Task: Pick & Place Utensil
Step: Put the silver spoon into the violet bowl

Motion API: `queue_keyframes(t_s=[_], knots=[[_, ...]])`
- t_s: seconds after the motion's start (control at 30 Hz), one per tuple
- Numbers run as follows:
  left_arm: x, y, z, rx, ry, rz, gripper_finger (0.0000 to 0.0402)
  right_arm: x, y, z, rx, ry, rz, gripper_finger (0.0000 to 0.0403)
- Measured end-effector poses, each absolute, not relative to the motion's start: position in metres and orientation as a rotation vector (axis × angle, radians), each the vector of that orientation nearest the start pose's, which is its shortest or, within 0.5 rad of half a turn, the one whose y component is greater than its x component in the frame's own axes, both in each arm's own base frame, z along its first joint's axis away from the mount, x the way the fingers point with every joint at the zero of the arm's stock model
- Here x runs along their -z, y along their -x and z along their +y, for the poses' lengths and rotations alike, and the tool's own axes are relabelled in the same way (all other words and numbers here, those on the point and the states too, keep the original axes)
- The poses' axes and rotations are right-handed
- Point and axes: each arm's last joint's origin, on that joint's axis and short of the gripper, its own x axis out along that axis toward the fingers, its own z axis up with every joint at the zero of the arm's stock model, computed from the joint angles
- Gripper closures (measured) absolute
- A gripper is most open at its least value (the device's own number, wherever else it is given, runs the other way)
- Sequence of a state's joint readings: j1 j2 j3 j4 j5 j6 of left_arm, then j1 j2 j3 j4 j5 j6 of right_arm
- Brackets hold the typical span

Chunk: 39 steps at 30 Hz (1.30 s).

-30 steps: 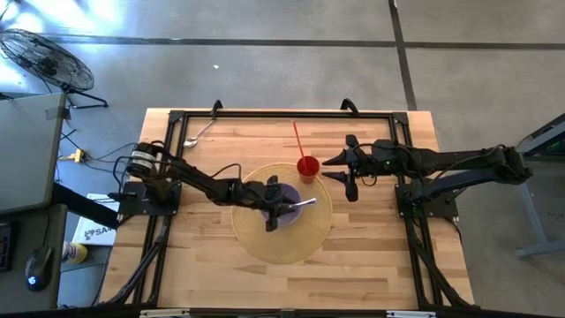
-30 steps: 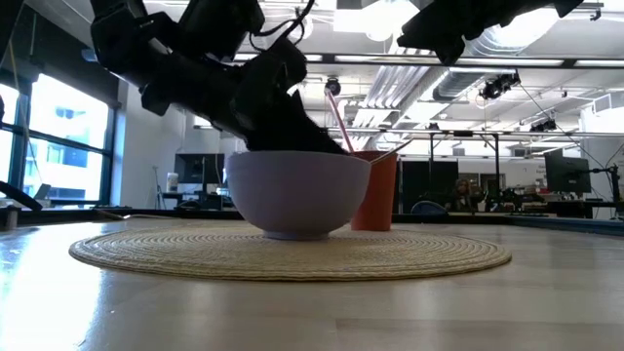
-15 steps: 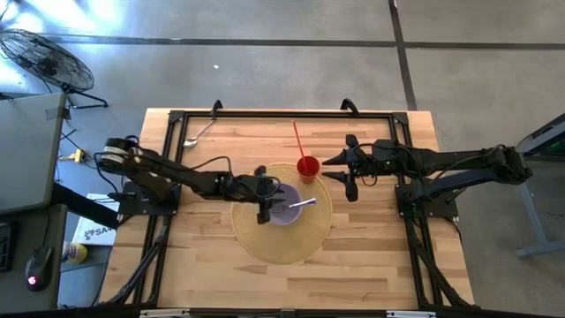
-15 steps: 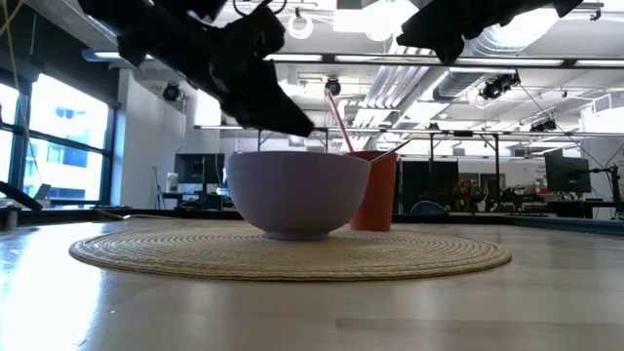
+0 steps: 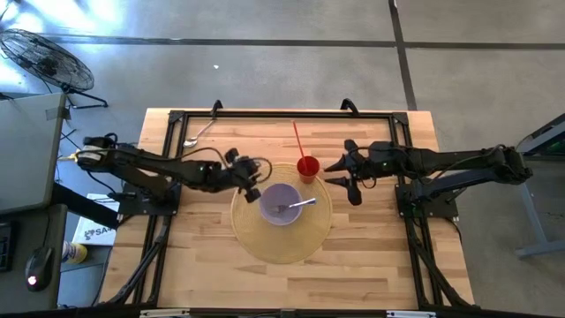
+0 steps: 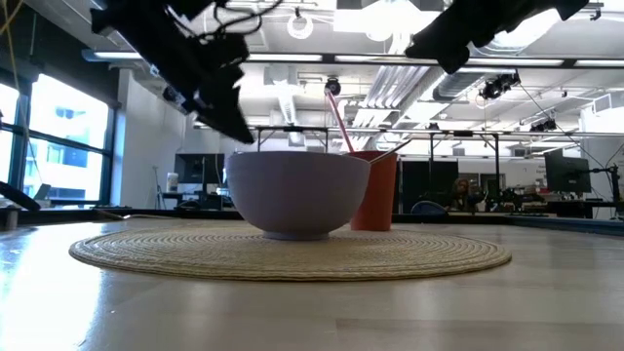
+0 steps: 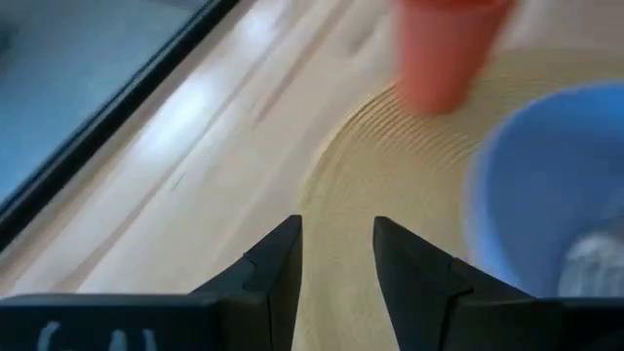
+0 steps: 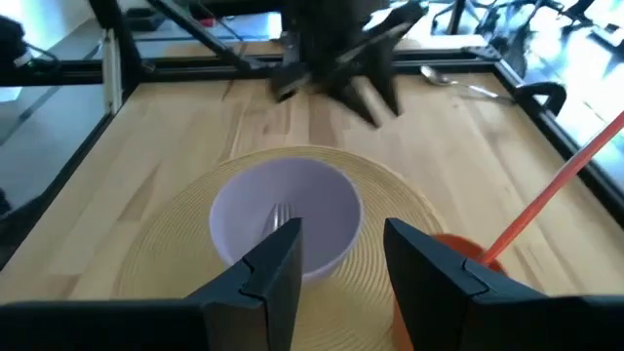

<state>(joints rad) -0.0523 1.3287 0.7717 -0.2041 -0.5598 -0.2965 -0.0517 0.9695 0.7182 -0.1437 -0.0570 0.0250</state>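
1. Pale lavender round bowl (image 5: pixel 282 204) sat at the centre of the round woven straw placemat (image 5: pixel 281 248), mid-table on the light wooden tabletop (image 5: pixel 371 256).
2. Silver metal fork (image 5: pixel 294 206) lay in the bowl, tines down near the bowl centre, handle leaning on the rim toward 3 o'clock and sticking out past it. No gripper touched it.
3. Right wrist view confirmed it: fork tines (image 8: pixel 283 214) visible inside the bowl (image 8: pixel 285 216).
4. Left gripper (image 5: pixel 249 177) hung above the mat edge at about 10 o'clock of the bowl, clear of it. Fingers (image 7: pixel 273 268) stood slightly apart with a narrow gap, nothing between them, only mat and wood seen through the gap.
5. Low view: left gripper (image 6: pixel 222 112) was above and beside the bowl rim (image 6: pixel 297 156), not touching.
6. Right gripper (image 5: pixel 347 177) hovered at 2 o'clock of the bowl, off the mat, just beyond the cup. Fingers (image 8: pixel 278 263) were spread, empty.
7. Red plastic cup (image 5: pixel 307 166) stood upright on the mat edge at about 1 o'clock of the bowl, with a red straw (image 5: pixel 298 141) leaning out toward 12 o'clock.
8. Second utensil, a silver metal spoon (image 5: pixel 199 135), lay at the table's 11 o'clock corner, well apart from both grippers.
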Motion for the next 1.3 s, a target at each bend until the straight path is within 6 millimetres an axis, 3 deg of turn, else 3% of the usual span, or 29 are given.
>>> queue_keyframes(t_s=[0.4, 0.57, 0.97, 1.17, 1.3], knots=[[-0.185, -0.232, 0.062, -0.867, 0.192, 0.757, 0.0277, -0.281, -0.212, -0.011, 0.061, -0.007, 0.395, 0.0263], [-0.179, -0.215, 0.084, -0.998, 0.297, 0.712, 0.0277, -0.281, -0.212, -0.012, 0.067, -0.006, 0.393, 0.0263], [-0.170, -0.169, 0.162, -1.343, 0.503, 0.689, 0.0277, -0.282, -0.212, -0.012, 0.067, -0.006, 0.388, 0.0263], [-0.156, -0.156, 0.184, -1.444, 0.524, 0.735, 0.0275, -0.284, -0.213, -0.012, 0.067, -0.006, 0.367, 0.0263], [-0.139, -0.149, 0.194, -1.480, 0.546, 0.810, 0.0249, -0.286, -0.214, -0.012, 0.067, -0.006, 0.344, 0.0263]])
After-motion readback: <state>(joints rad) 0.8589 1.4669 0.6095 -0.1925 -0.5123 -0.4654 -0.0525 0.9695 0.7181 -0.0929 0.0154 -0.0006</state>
